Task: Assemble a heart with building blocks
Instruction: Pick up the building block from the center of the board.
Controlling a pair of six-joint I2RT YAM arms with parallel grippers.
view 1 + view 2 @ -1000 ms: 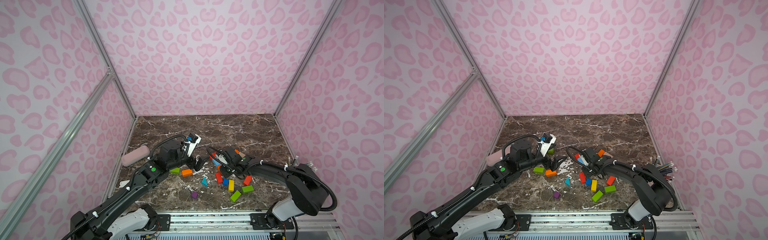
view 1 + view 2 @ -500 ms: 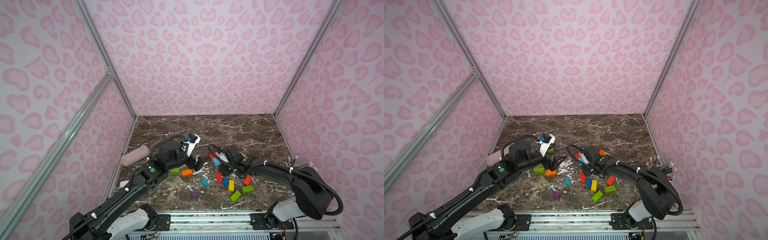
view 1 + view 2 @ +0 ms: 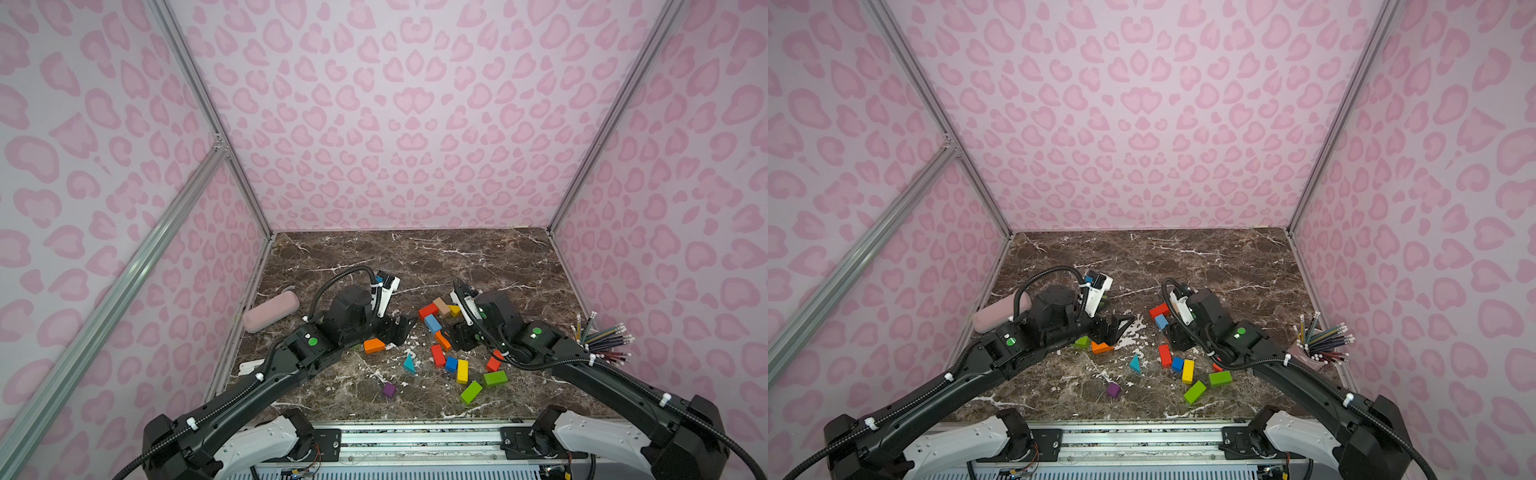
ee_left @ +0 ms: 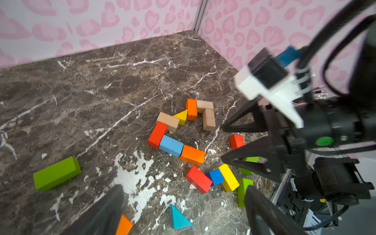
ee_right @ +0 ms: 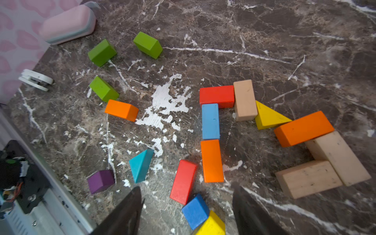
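The left gripper (image 3: 401, 328) and the right gripper (image 3: 457, 337) are both wide open and hold nothing. An orange brick (image 3: 443, 340) lies at the right gripper's nine o'clock.

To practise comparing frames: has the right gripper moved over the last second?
Yes. The right gripper has pulled away from the light blue brick, upwards, and its jaws are now open.

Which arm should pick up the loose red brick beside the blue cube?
Right. The right arm's fingers stand open at the red brick, framed between them in the right wrist view; the left arm's fingers, also open, hang farther off by an orange brick.
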